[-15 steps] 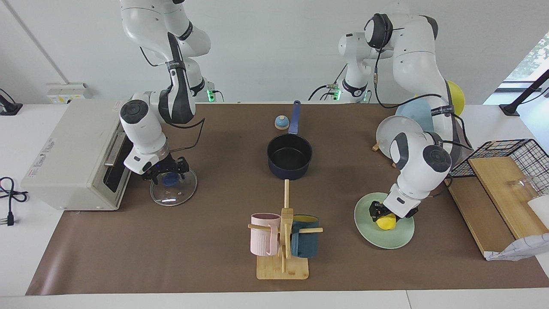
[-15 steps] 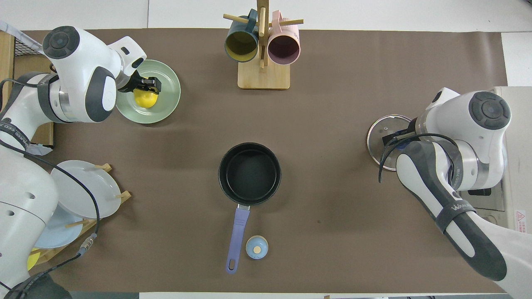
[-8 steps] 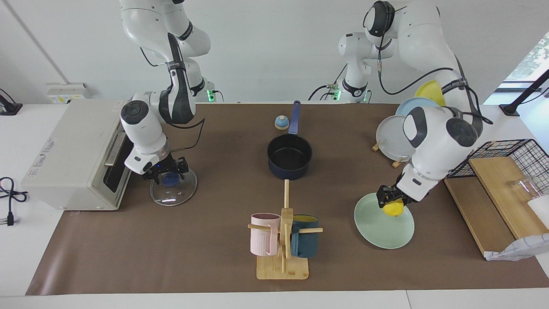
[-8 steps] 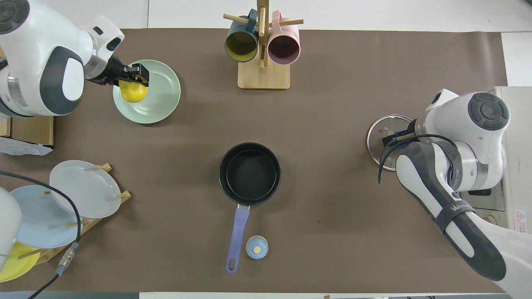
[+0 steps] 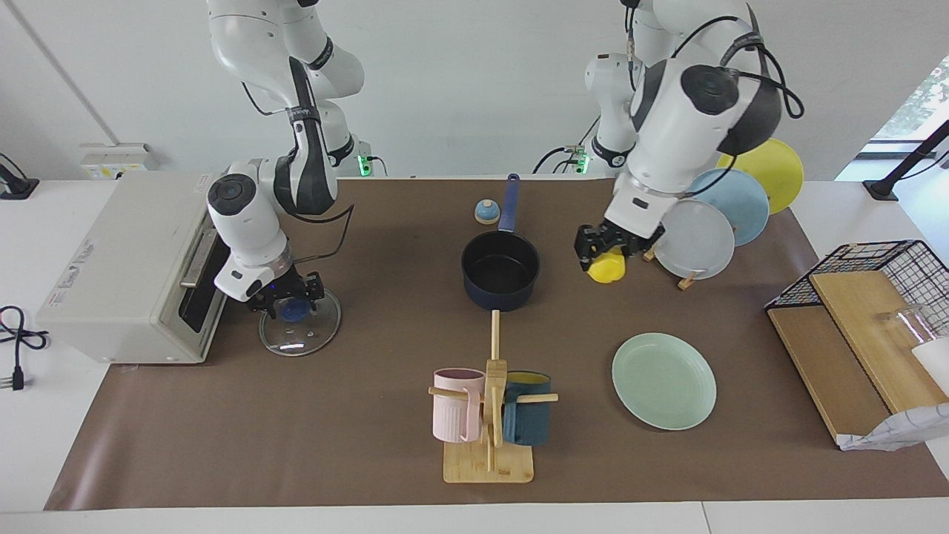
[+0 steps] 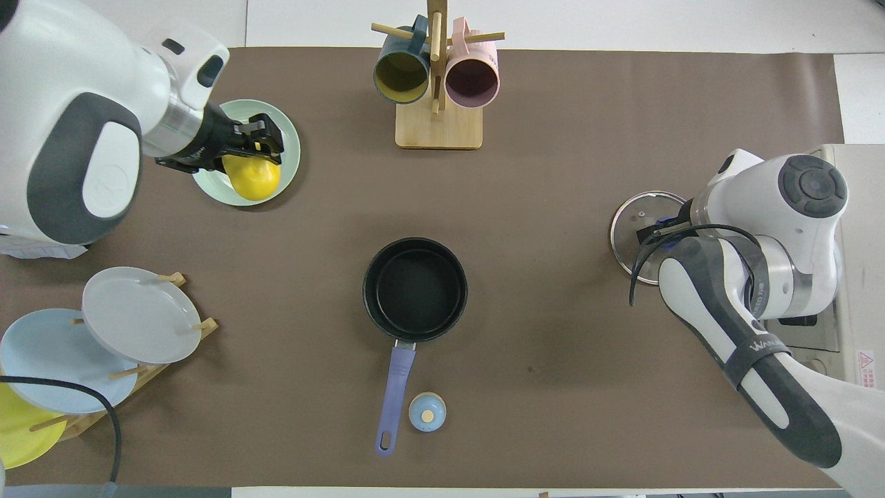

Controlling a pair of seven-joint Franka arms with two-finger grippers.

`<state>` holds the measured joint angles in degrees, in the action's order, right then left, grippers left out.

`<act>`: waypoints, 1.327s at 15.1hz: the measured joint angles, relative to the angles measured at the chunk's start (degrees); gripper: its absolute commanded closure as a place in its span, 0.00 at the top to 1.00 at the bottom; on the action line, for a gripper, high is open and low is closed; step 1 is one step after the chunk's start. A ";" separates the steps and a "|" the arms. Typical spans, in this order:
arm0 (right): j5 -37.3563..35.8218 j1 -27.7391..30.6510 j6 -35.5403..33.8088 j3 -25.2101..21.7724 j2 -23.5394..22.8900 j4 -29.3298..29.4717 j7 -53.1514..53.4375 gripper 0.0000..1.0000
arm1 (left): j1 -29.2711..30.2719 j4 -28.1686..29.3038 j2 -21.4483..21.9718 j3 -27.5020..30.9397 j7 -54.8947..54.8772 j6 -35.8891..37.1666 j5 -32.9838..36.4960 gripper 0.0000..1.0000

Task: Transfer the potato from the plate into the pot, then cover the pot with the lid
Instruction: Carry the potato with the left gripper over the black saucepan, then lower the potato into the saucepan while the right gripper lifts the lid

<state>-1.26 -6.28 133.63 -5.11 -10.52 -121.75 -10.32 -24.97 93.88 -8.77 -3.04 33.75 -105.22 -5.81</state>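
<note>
Potato [image 5: 606, 268] aloft — clamped in the left gripper [image 5: 609, 248], beside the pot [image 5: 500, 278].
Mint plate [image 5: 664, 380] lies bare on the mat; the right gripper [image 5: 285, 295] sits low on the lid [image 5: 299, 320], jaws about its blue knob — firm grip or not, unclear.

Bright even light, soft shadows, sharp focus
</note>
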 measured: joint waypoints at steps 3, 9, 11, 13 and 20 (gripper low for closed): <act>0.00 0.02 0.05 0.00 0.00 -0.17 0.00 0.71 | -6.12 10.07 2.97 0.00 3.60 -10.52 0.00 0.00; 0.00 0.02 0.08 0.00 0.08 -0.18 0.00 0.62 | -13.13 22.35 2.32 0.07 6.59 -24.58 0.00 0.00; 0.00 -0.01 -0.14 0.02 0.08 0.35 0.00 0.61 | -13.13 24.06 1.77 0.20 6.53 -26.07 0.00 0.00; 0.00 -0.26 -3.00 0.13 0.11 2.64 -0.01 0.60 | -13.32 25.36 1.30 0.20 6.51 -28.12 0.00 0.00; 0.03 -4.46 -19.17 0.41 0.69 14.82 2.74 0.58 | -14.33 26.54 -1.15 0.23 5.43 -31.56 0.06 0.00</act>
<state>-1.23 -10.74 114.46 -4.70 -9.83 -106.93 -7.58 -39.30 120.43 -9.92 -2.81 39.18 -136.78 -5.75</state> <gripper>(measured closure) 0.339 0.335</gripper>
